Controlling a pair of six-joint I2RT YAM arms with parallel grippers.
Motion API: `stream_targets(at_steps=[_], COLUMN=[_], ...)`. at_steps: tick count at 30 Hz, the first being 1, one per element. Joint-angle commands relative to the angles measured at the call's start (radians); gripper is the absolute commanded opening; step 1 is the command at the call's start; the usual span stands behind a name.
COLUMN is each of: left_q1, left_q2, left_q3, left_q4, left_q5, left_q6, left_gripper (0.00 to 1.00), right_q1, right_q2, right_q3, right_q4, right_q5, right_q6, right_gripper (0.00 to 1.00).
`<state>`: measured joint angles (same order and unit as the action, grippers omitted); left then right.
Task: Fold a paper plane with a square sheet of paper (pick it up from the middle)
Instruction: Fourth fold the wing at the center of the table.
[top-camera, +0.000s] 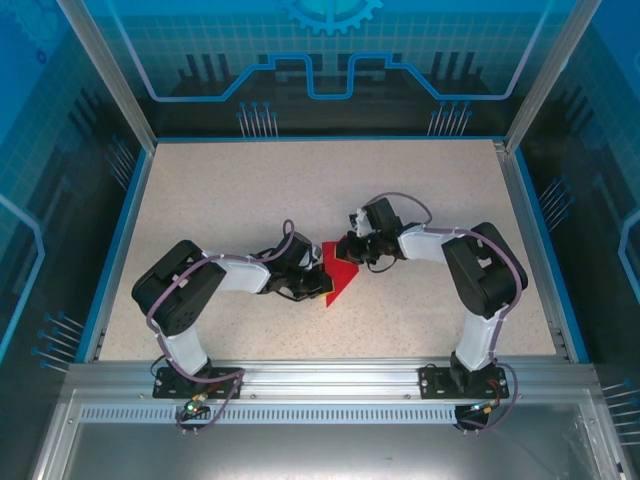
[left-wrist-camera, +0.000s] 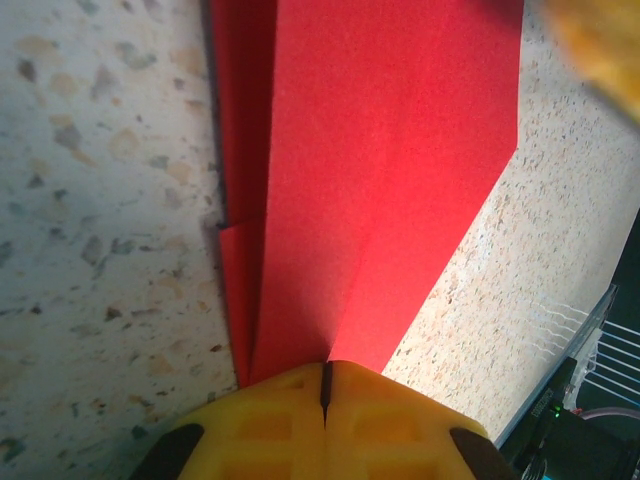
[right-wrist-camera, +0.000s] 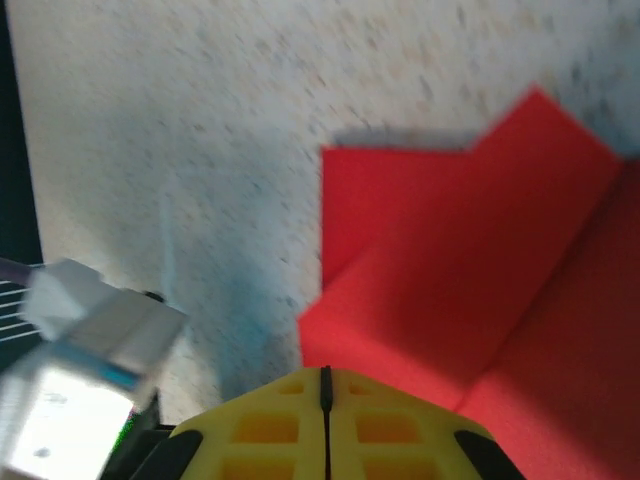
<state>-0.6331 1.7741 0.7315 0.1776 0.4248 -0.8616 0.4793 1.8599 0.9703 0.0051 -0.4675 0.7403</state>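
The square sheet of paper (top-camera: 341, 280) is bright red and creased into a pointed wedge, lying mid-table between the two arms. My left gripper (top-camera: 318, 274) reaches in from the left. Its yellow fingers (left-wrist-camera: 270, 425) are shut, and the paper's (left-wrist-camera: 380, 150) centre crease runs straight into the slit between them. My right gripper (top-camera: 351, 251) comes from the right at the wedge's upper end. In the blurred right wrist view its gripper (right-wrist-camera: 325, 376) is shut, with a raised flap of the paper (right-wrist-camera: 450, 270) coming up to the tips.
The speckled beige table (top-camera: 250, 200) has a blue rim (top-camera: 121, 240) and a metal rail (top-camera: 320, 375) along the near edge. A blurred yellow finger of the other arm (left-wrist-camera: 600, 40) shows at the upper right of the left wrist view.
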Motion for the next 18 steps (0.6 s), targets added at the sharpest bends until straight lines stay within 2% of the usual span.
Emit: stream_targets(at_steps=[1, 9, 18], left_q1=[-0.017, -0.018, -0.019], left_q2=[0.102, 0.104, 0.105], left_q3=[-0.049, -0.061, -0.073], left_q4=[-0.208, -0.208, -0.207], left_q5=[-0.081, -0.077, -0.075], left_q6=[0.031, 0.035, 0.039], left_gripper=[0.05, 0.05, 0.05], right_q1=[0.001, -0.059, -0.138], right_q2=[0.056, 0.099, 0.144], right_q3=[-0.017, 0.042, 0.108], right_q4=[0.06, 0.035, 0.025], right_q5=[0.04, 0.087, 0.086], right_q6=[0.01, -0.026, -0.04], right_gripper=[0.06, 0.07, 0.08])
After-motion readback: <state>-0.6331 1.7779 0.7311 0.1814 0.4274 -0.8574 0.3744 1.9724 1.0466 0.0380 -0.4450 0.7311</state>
